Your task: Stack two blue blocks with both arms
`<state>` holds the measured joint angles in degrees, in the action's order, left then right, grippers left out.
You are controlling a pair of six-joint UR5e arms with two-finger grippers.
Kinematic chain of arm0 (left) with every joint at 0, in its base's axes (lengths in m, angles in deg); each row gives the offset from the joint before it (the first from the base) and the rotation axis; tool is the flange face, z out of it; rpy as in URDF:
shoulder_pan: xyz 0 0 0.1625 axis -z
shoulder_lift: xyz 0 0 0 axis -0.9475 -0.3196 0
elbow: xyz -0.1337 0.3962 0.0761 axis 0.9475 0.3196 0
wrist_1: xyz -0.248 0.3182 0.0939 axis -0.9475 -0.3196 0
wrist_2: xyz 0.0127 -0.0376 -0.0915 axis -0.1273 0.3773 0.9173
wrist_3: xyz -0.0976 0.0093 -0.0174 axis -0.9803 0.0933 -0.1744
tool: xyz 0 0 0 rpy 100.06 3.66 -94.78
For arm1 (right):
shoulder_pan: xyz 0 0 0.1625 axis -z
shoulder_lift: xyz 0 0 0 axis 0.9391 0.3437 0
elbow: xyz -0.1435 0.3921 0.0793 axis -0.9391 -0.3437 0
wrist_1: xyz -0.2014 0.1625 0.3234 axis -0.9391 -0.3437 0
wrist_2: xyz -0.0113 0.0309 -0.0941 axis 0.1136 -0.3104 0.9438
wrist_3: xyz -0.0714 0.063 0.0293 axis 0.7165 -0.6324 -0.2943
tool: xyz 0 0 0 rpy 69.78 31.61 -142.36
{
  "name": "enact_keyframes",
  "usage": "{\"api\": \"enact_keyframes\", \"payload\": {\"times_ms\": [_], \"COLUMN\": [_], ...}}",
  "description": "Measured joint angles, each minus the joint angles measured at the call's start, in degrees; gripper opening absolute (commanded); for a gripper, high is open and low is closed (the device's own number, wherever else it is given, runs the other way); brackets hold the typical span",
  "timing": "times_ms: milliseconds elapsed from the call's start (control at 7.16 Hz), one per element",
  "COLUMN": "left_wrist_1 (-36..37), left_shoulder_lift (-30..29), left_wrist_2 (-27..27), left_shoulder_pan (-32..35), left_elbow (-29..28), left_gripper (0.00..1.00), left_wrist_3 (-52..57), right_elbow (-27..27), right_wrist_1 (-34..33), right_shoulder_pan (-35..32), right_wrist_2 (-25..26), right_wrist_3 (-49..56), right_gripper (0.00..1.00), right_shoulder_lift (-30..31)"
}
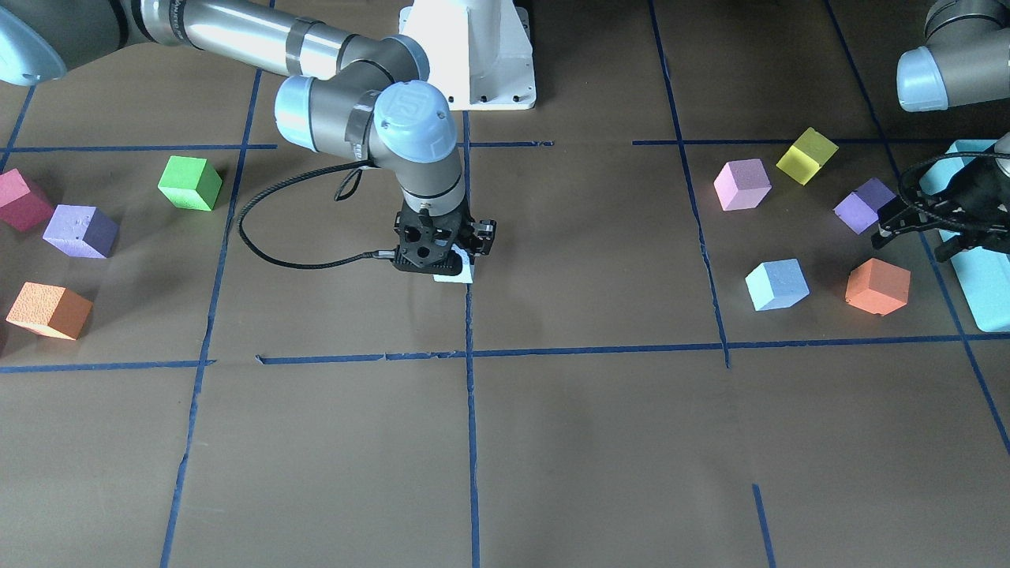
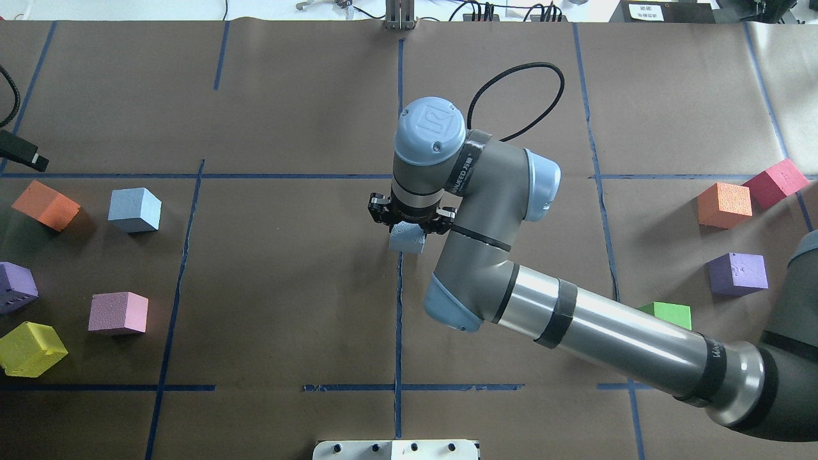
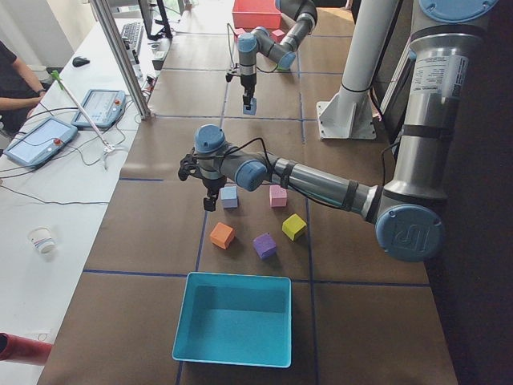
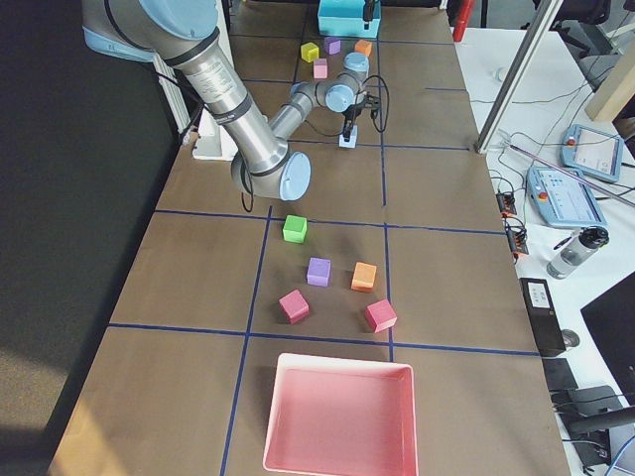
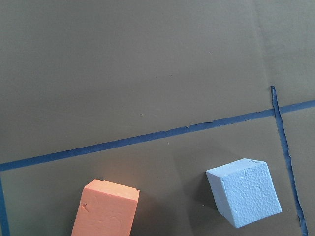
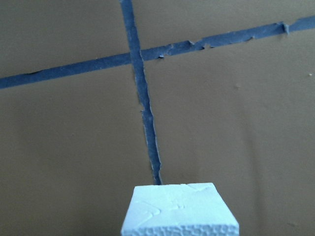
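My right gripper [image 1: 446,256] is shut on a pale blue block [image 1: 456,273] at the table's middle, on the blue tape line. It holds the block low, and I cannot tell whether the block touches the paper. This block also shows in the overhead view [image 2: 408,237] and at the bottom of the right wrist view [image 6: 179,209]. The second blue block [image 1: 777,284] sits on the table on my left side [image 2: 134,209]. My left gripper [image 1: 911,241] hovers beside it, open and empty. The left wrist view shows this block [image 5: 243,199] below the camera.
An orange cube [image 1: 877,286], a purple cube [image 1: 864,205], a pink cube [image 1: 742,184] and a yellow cube [image 1: 806,155] lie around the second blue block. A teal box [image 1: 982,292] is behind my left gripper. Green [image 1: 189,183], purple, orange and red cubes lie on my right side.
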<state>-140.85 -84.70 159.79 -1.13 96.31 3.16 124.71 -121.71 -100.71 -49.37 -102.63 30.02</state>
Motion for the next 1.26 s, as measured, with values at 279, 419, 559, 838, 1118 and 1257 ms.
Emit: {"api": "enact_keyframes", "payload": {"times_ms": [279,419,559,838,1118,1257], "left_wrist_1": [0.0,0.0,0.0,0.0,0.1,0.1], "left_shoulder_lift": [0.0,0.0,0.0,0.0,0.0,0.0], "left_wrist_2": [0.0,0.0,0.0,0.0,0.0,0.0], "left_shoulder_pan": [0.0,0.0,0.0,0.0,0.0,0.0], "left_elbow": [0.2,0.3,0.3,0.3,0.3,0.3], "left_gripper": [1.0,1.0,1.0,1.0,1.0,1.0], "left_wrist_3": [0.0,-0.1,-0.1,-0.1,-0.1,-0.1], "right_elbow": [-2.4,-2.6,-2.7,-2.7,-2.0,0.4], "right_wrist_1": [0.5,0.6,0.6,0.7,1.5,0.9], "right_shoulder_pan": [1.1,1.3,1.3,1.4,1.2,0.7], "right_wrist_2": [1.2,1.3,1.3,1.4,1.3,0.9], "right_wrist_3": [0.2,0.3,0.5,0.9,1.0,1.1], "right_gripper": [0.69,0.99,1.0,1.0,1.0,1.0], "right_shoulder_lift": [-1.4,-1.5,-1.5,-1.7,-1.8,-1.8]}}
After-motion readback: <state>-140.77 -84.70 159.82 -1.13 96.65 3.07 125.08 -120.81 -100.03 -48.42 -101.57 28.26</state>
